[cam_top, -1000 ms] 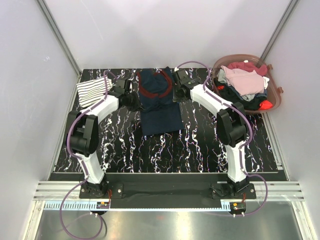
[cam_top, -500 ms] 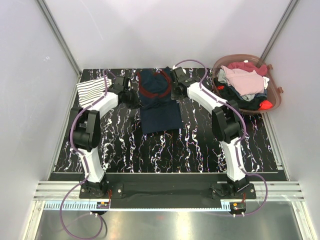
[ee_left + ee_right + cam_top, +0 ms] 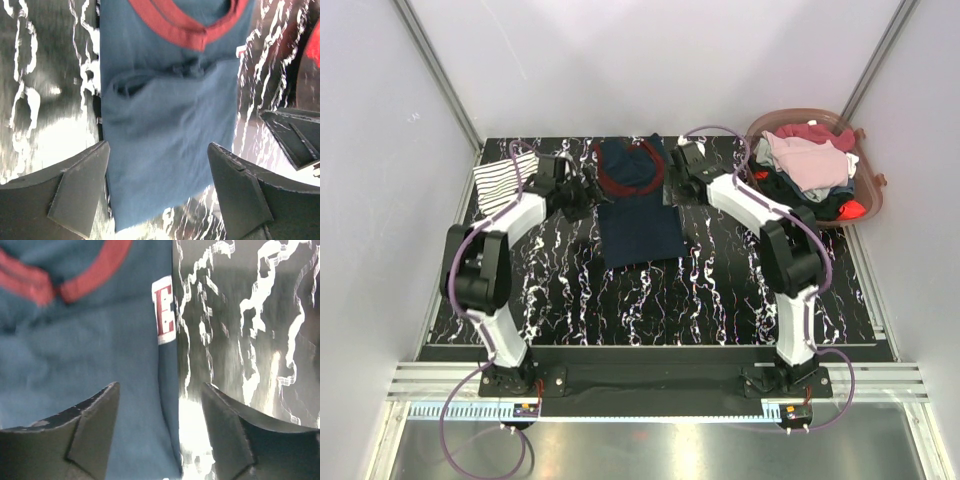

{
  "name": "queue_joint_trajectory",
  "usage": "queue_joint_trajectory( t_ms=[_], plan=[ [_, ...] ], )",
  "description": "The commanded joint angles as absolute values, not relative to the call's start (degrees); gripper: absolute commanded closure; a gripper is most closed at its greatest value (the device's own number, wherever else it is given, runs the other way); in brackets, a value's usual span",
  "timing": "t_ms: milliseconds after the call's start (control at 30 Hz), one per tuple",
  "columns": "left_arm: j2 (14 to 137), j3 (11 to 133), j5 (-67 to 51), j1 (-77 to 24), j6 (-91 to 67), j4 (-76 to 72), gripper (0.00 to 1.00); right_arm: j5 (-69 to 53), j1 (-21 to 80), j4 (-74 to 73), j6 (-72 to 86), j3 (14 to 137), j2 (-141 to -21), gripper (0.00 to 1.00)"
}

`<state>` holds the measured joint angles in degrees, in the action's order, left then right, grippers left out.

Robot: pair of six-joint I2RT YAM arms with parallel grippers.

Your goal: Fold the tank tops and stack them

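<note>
The left pincer [image 3: 157, 150] is seen wide open with nothing between its fingers, hovering just over the left side of the navy tank top [image 3: 170, 115]. The right pincer [image 3: 160, 390] is likewise spread and empty, poised over the garment's right edge, near a small white and red label [image 3: 164, 310]. No cloth is gripped by either.

The navy top is laid flat at the middle of the far edge of the tabletop [image 3: 720, 290], its red-trimmed neck toward the far edge and its hem toward the centre. The sides appear to be tucked in, so a narrow rectangle is formed. The striped tank top [image 3: 505, 180] is found folded at the far left corner. A basket [image 3: 873, 195] of other clothes is set at the far right corner.

The folding of the navy top is judged to be under way and not finished. A fresh grasp at both sides is called for next, so that one end can be brought over the other. After that, the top would need to be stacked on the striped one.
</note>
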<state>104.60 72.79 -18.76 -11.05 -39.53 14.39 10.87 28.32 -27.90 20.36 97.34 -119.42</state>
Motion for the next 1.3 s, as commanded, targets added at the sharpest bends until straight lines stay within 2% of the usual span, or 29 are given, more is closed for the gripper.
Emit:
queue_joint_trajectory(
  t_ms=[0, 67, 100, 200, 400, 600, 800, 1033, 1167, 1267],
  plan=[
    [98.35, 67.95, -18.37, -11.07, -38.85, 8.35, 0.18, 5.37, 27.77, -21.46, 21.53, 90.47, -109.70, 0.33],
    [99.66, 68.64, -17.93, -11.07, -37.89, 9.57, 0.19, 2.65, 27.51, -20.66, 21.27, 88.16, -108.37, 0.37],
    [100.45, 69.34, -18.10, -11.07, -37.10, 10.36, 0.21, 1.51, 27.07, -20.13, 21.27, 87.46, -108.46, 0.44],
    [102.91, 71.28, -18.11, -11.07, -36.65, 10.20, 0.24, -3.15, 25.49, -21.09, 20.92, 90.33, -111.70, 0.51],
    [106.78, 74.35, -14.76, -11.08, -34.46, 10.73, 0.31, -9.14, 23.38, -23.46, 21.18, 99.21, -120.58, 0.54],
    [111.00, 78.39, -14.41, -11.07, -33.49, 11.60, 0.39, -9.23, 22.94, -25.84, 21.18, 105.81, -127.26, 0.56],
    [113.73, 80.50, -14.59, -11.07, -33.31, 12.04, 0.46, -8.96, 22.85, -27.15, 21.01, 109.15, -130.51, 0.62],
    [115.58, 82.35, -14.15, -11.07, -32.87, 13.10, 0.46, -8.88, 22.68, -27.42, 20.83, 109.86, -132.27, 0.62],
    [116.19, 82.88, -14.41, -11.07, -32.52, 13.18, 0.51, -7.73, 22.68, -28.65, 20.57, 111.18, -133.68, 0.62],
    [116.72, 83.41, -14.50, -11.07, -32.69, 13.18, 0.58, -7.91, 22.68, -29.09, 20.65, 111.88, -134.64, 0.63]
  ],
)
